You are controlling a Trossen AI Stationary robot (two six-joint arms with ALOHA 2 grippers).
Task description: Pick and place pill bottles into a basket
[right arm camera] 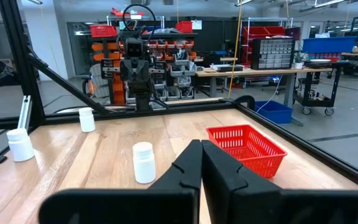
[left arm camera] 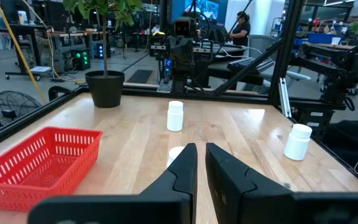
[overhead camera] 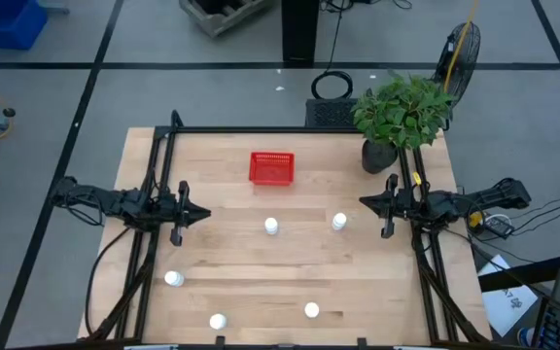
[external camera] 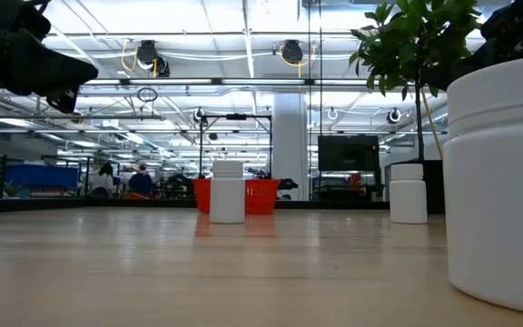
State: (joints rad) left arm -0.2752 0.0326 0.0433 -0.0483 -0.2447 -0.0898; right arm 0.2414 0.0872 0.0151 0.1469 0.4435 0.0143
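A pale wooden worktop point(overhead camera: 290, 282) seen from above, with a dark robot arm at each side edge. The left gripper point(overhead camera: 202, 213) hovers over the worktop just in from the left edge, its fingers closed together and holding nothing. The right gripper point(overhead camera: 366, 202) mirrors it near the right edge, also closed and empty.

Five pill bottles stand upright and well apart from one another. One bottle point(overhead camera: 271, 227) is at the middle of the worktop, and a second bottle point(overhead camera: 339, 223) stands beside it toward the right edge. A third bottle point(overhead camera: 173, 279) sits near the left edge, and a fourth bottle point(overhead camera: 218, 321) and a fifth bottle point(overhead camera: 311, 310) sit near the front edge.

The red basket point(overhead camera: 271, 167) with meshed sides rests toward the back edge, left of a potted plant point(overhead camera: 402, 112) at the back right corner. The basket looks empty, so no bottle has been placed yet.

The bottles appear light, rigid and smooth, so they may tip or slip if nudged. A grip across the round body, below the cap, looks soundest. The basket seems shallow with an open top, so bottles should drop in easily.
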